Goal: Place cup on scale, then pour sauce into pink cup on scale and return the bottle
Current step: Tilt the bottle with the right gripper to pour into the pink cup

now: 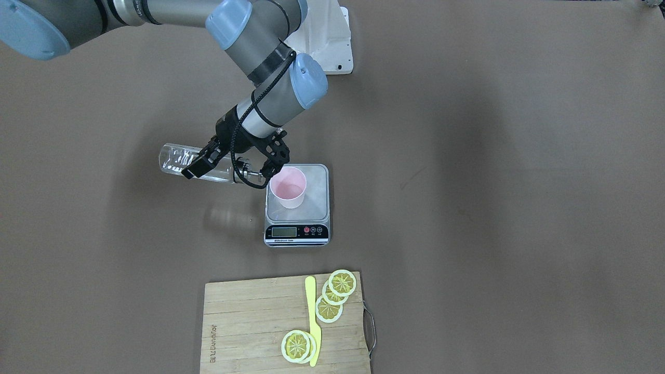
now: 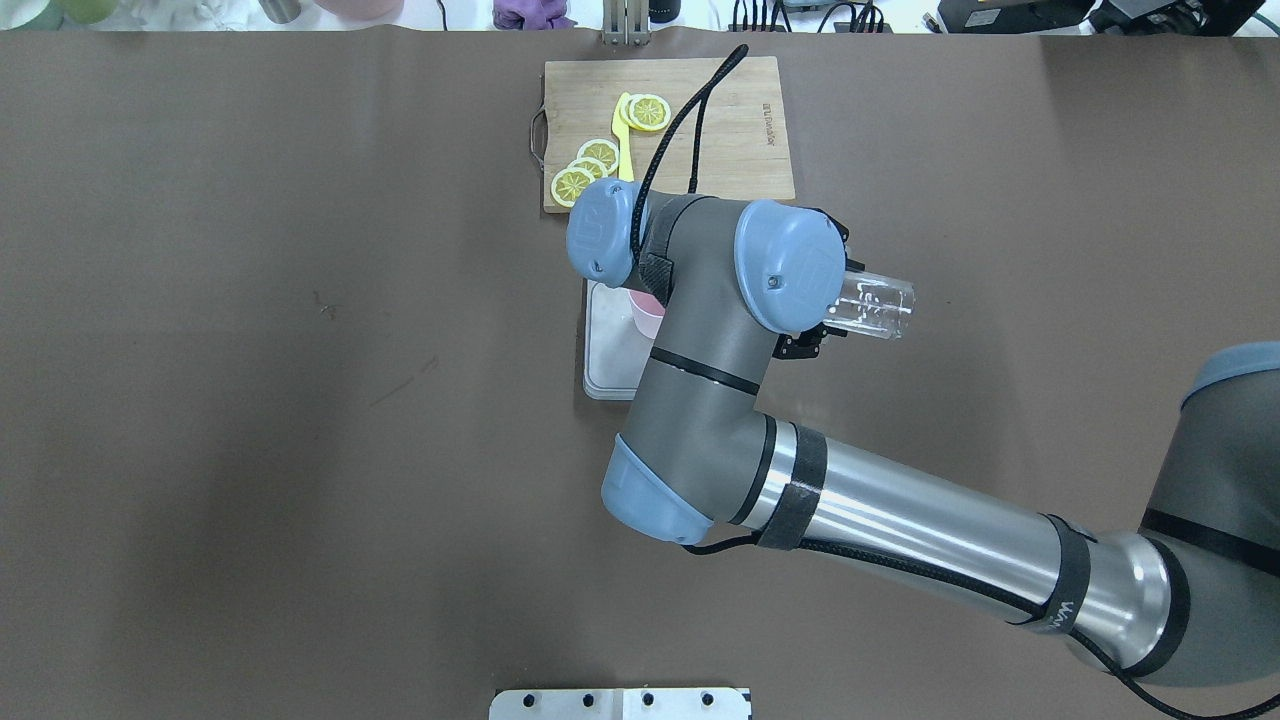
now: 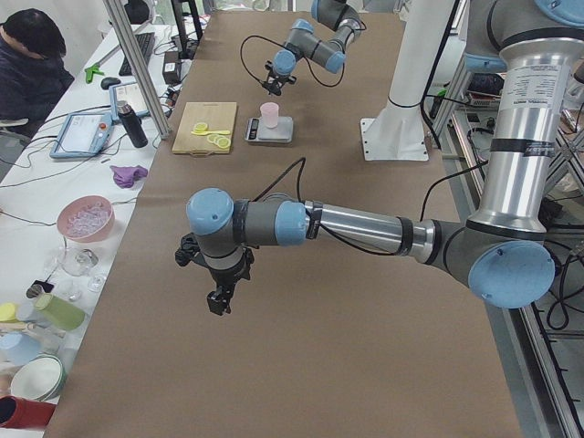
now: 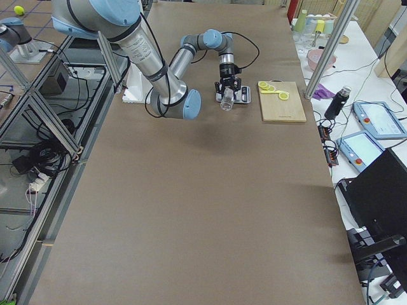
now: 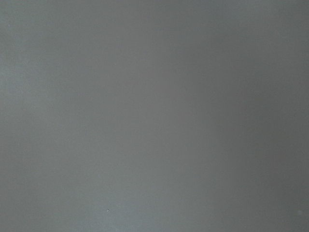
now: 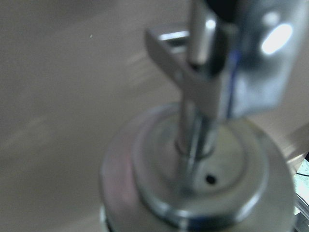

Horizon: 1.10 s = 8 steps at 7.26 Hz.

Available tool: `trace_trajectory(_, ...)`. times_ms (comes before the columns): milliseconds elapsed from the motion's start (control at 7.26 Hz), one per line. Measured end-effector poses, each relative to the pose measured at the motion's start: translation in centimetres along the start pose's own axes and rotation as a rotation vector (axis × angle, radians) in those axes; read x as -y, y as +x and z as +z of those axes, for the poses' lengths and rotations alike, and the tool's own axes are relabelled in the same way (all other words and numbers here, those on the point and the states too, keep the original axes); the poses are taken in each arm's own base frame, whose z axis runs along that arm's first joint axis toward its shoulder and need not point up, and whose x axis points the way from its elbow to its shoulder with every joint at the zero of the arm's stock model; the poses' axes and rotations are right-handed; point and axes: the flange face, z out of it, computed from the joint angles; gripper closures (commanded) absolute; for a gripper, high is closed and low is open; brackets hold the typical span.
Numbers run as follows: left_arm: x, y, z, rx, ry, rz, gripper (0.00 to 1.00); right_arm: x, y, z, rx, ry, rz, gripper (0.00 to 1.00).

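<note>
The pink cup [image 1: 289, 188] stands upright on the steel platform of the scale [image 1: 311, 208]. My right gripper [image 1: 205, 165] is shut on the clear glass bottle [image 1: 179, 158], held about level well above the table. Its metal spout [image 1: 248, 174] points at the cup's rim; the spout cap fills the right wrist view [image 6: 193, 169]. I see no stream of sauce. From overhead the arm hides most of the cup [image 2: 645, 318] and scale [image 2: 608, 350]; the bottle's base [image 2: 880, 305] sticks out. My left gripper [image 3: 219, 299] hangs over bare table far from the scale; I cannot tell whether it is open.
A bamboo cutting board [image 1: 249, 322] with lemon slices [image 1: 335, 293] and a yellow knife [image 1: 313, 322] lies in front of the scale on the operators' side. The white arm base [image 1: 332, 41] sits behind the scale. A person [image 3: 27, 64] sits beside the table's far corner.
</note>
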Motion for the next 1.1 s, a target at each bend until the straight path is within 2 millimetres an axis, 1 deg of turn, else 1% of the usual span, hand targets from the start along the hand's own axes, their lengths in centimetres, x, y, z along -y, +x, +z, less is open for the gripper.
trace_trajectory(551, -0.1, -0.2, 0.2, -0.002, -0.004, -0.002, 0.02, -0.5, -1.1, -1.6, -0.035, -0.062, -0.035, 1.00)
trace_trajectory(1102, -0.6, -0.3, 0.5, -0.004, -0.006, -0.004, 0.02, -0.7, -1.3, -1.8, -0.054, -0.085, -0.048, 1.00)
